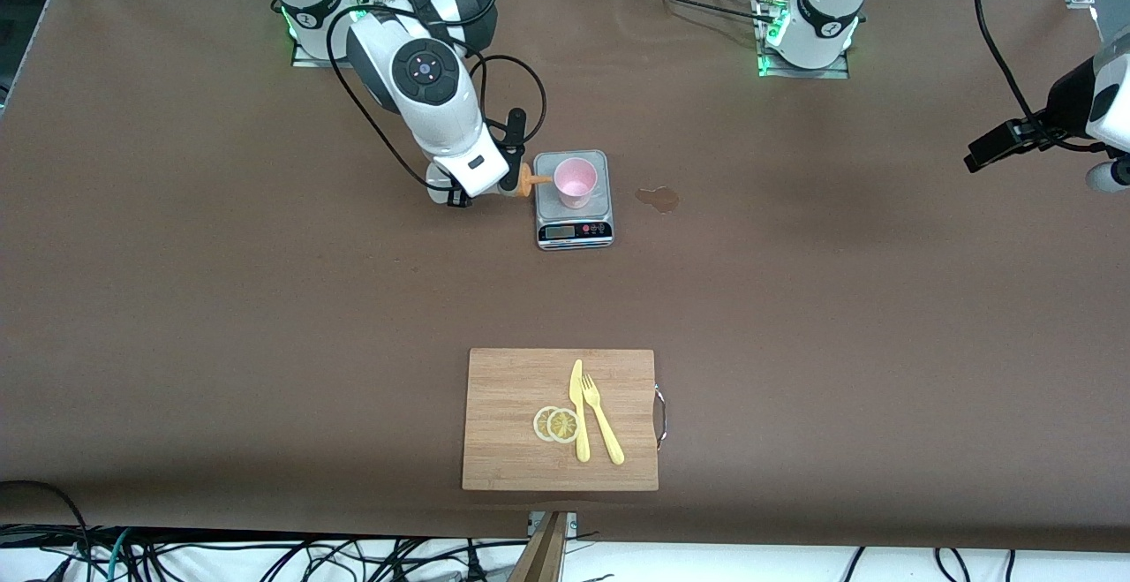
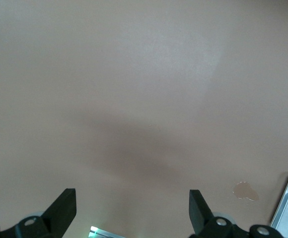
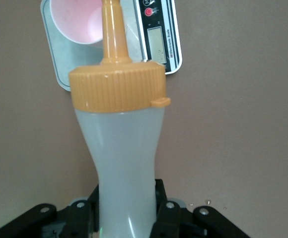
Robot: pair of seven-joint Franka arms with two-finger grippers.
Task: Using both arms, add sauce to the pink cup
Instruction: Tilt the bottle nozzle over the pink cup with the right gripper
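**A:** What is at the right arm's end of the table?

**B:** The right gripper is clamped on the sauce bottle, low on its whitish body. The bottle is tipped on its side, and its orange nozzle reaches toward the rim of the pink cup. From the right wrist view the tip of the nozzle lies at the cup's edge.

**A:** And where does the cup stand?

**B:** Upright on the grey plate of a small scale, mid-table. Just beside the scale, toward the left arm's end, there is a brownish stain on the table.

**A:** Anything nearer the front camera?

**B:** A wooden cutting board, well apart from the scale. On it lie two lemon slices, a yellow knife and a yellow fork, side by side.

**A:** The left arm?

**B:** It waits. The left gripper hangs over bare table with its fingers spread wide and nothing between them.
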